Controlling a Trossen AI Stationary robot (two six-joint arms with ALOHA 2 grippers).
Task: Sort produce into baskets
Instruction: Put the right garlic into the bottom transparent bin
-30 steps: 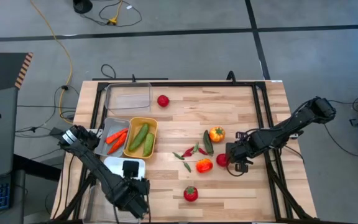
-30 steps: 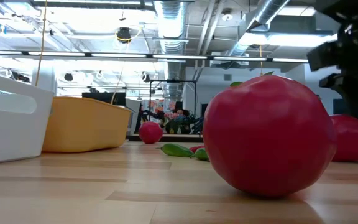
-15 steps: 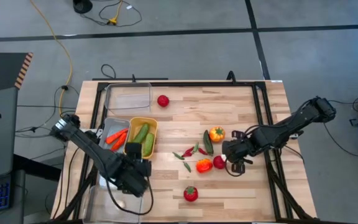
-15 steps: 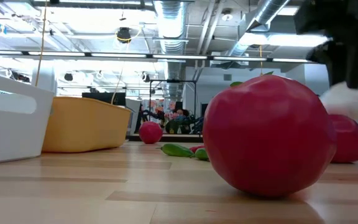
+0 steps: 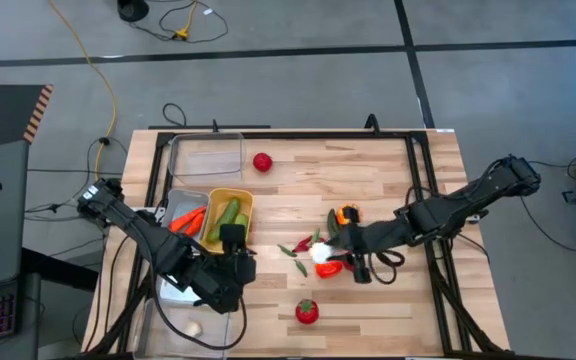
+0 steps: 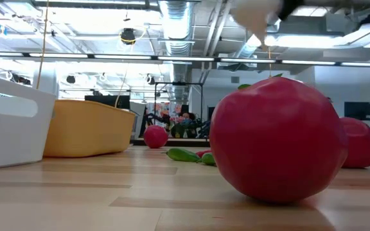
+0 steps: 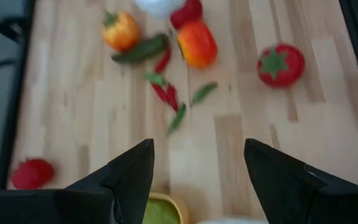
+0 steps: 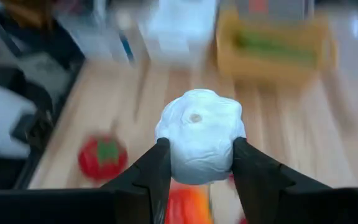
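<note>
My right gripper [image 5: 328, 250] is shut on a white garlic bulb [image 8: 199, 135], held in the air over the loose produce in the middle of the table: two orange peppers [image 5: 347, 215], a cucumber [image 5: 334, 230] and small chillies [image 5: 298, 248]. The garlic shows at the top of the low view [image 6: 255, 16]. My left gripper [image 7: 197, 180] is open and empty, beside the yellow basket [image 5: 215, 232] that holds cucumbers. Carrots lie in the grey basket [image 5: 176, 203]. One tomato [image 5: 262, 161] lies far, another tomato [image 5: 307, 311] lies near. My right gripper pinches the garlic bulb by its two opposite sides [image 8: 166, 149] between its two fingers [image 8: 247, 171]. The fingers come from the table's right side. The bulb is lifted clear of the table.
A clear basket [image 5: 206, 157] stands at the far left. A white basket [image 5: 171, 291] and a second clear basket with a garlic bulb [image 5: 193, 327] stand at the near left, partly under my left arm. In the low view the near tomato [image 6: 275, 138] fills the foreground.
My right gripper has carried the garlic toward the table's left edge and up, from beside the right-hand tomato to above the peppers. My left gripper has moved from over the near-left baskets toward the far edge and the right, and is still moving beside the yellow basket.
</note>
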